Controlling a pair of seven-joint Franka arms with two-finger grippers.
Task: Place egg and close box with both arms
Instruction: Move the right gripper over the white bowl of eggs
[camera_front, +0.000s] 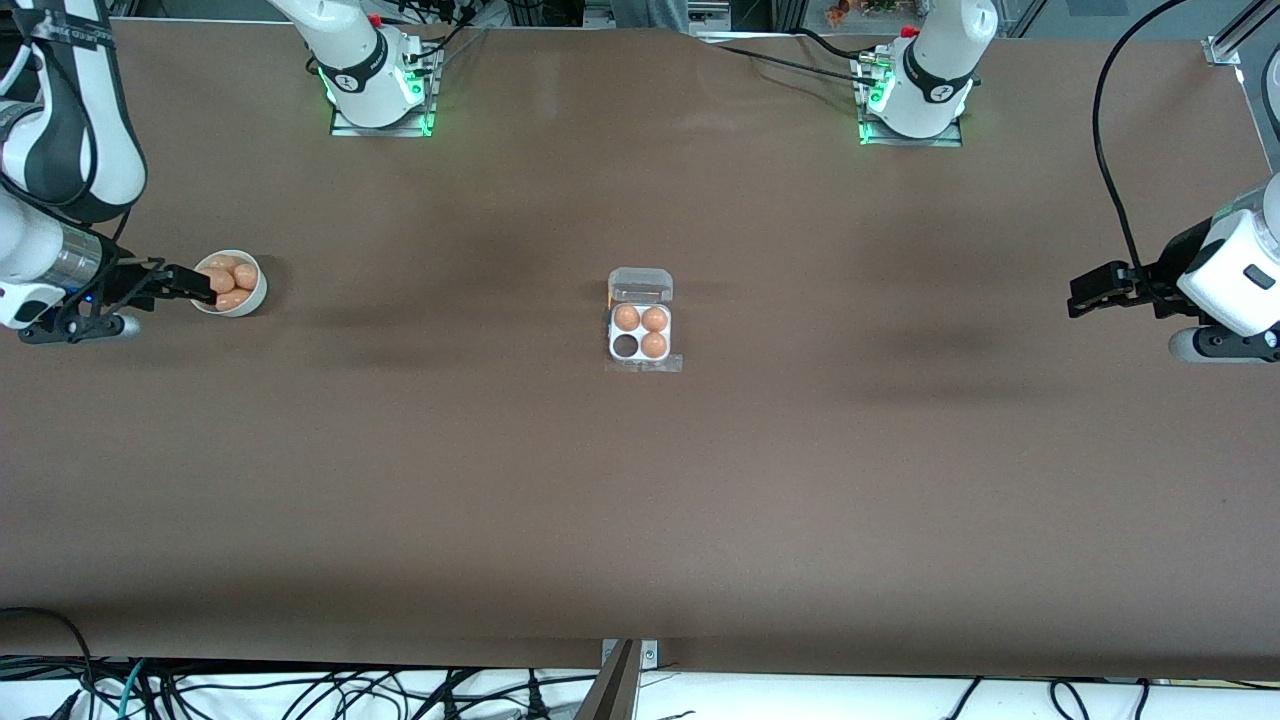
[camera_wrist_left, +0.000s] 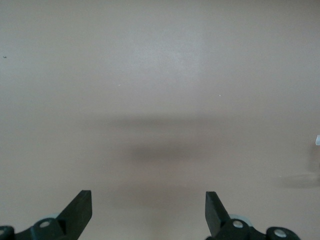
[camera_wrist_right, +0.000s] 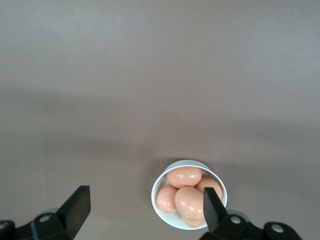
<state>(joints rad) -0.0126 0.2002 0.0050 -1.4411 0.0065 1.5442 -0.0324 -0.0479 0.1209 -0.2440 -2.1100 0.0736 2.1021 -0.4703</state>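
Note:
The clear box (camera_front: 640, 355) sits mid-table with its lid (camera_front: 640, 284) open. Three cells hold orange-brown eggs (camera_front: 641, 320); the cell nearest the front camera toward the right arm's end is empty. Several more eggs (camera_front: 228, 278) (camera_wrist_right: 185, 177) lie in a white bowl (camera_front: 247, 301) (camera_wrist_right: 165, 217) at the right arm's end. My right gripper (camera_front: 192, 285) (camera_wrist_right: 146, 207) is open and empty, in the air at the bowl's edge, one finger (camera_wrist_right: 212, 207) over its rim. My left gripper (camera_front: 1085, 293) (camera_wrist_left: 149, 210) is open and empty over bare table at the left arm's end.
The brown table (camera_front: 640, 500) stretches wide around the box. The arm bases (camera_front: 380, 95) (camera_front: 915, 105) stand at the table's edge farthest from the front camera. Cables hang along the edge nearest the front camera.

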